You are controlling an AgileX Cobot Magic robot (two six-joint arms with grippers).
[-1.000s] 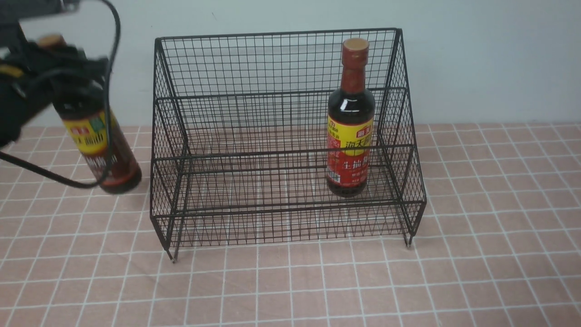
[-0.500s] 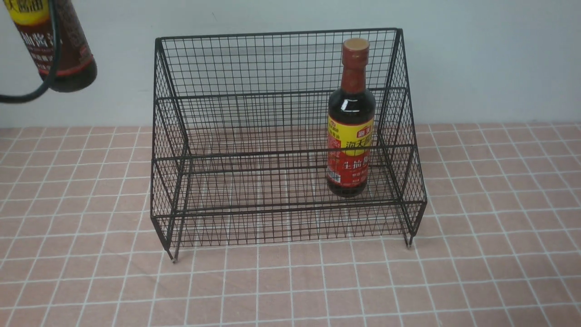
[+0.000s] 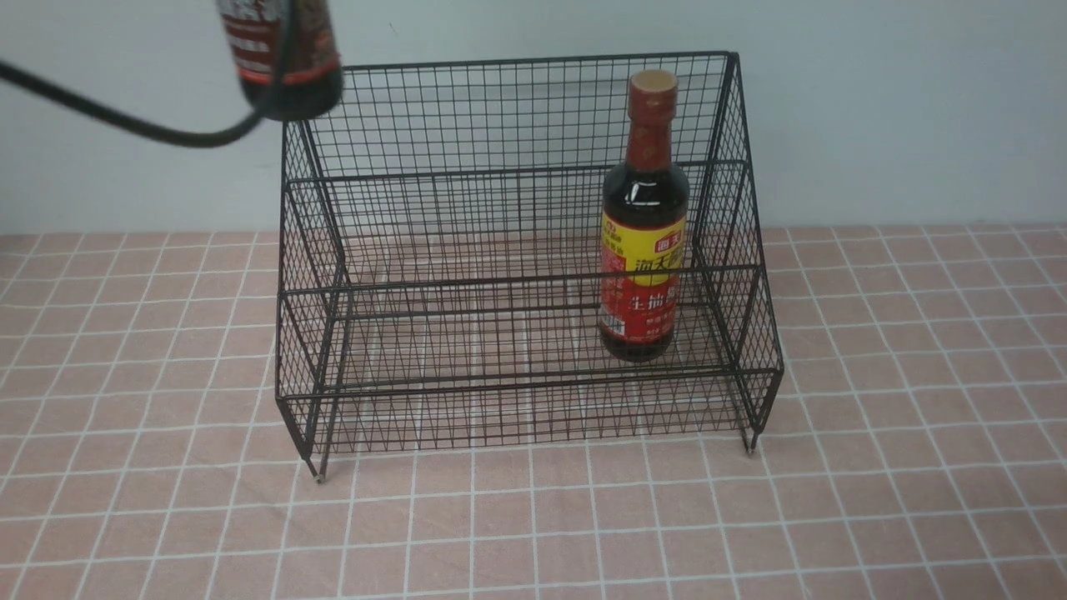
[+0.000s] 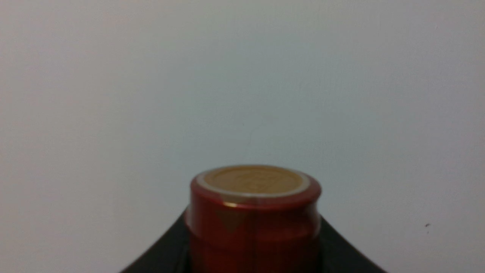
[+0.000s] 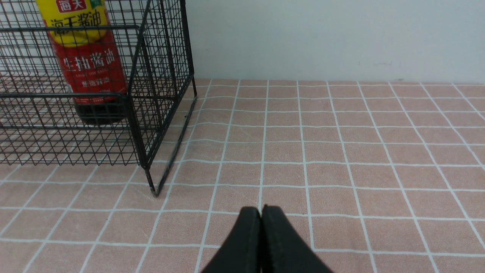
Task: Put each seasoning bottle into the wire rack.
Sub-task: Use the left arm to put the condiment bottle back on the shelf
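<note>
The black wire rack (image 3: pixel 517 167) stands mid-table against the wall. The red-label seasoning bottle (image 3: pixel 643 225) stands upright at the right end of its lower tier; it also shows in the right wrist view (image 5: pixel 89 64). The dark-brown-label bottle (image 3: pixel 282 52) hangs high in the air over the rack's top left corner, only its lower part in the front view. In the left wrist view its tan cap and red neck (image 4: pixel 254 212) sit between my left gripper's black fingers (image 4: pixel 159 254), shut on it. My right gripper (image 5: pixel 260 212) is shut and empty, low over the table right of the rack.
A black cable (image 3: pixel 125 121) sags from the left across the wall to the held bottle. The pink tiled tablecloth (image 3: pixel 533 517) spreads in front of and beside the rack. A pale wall (image 3: pixel 900 108) stands close behind.
My left gripper has lifted the dark-brown-label bottle from beside the rack's left side up and to the right, to above the rack's top left corner. The red-label bottle has not moved.
</note>
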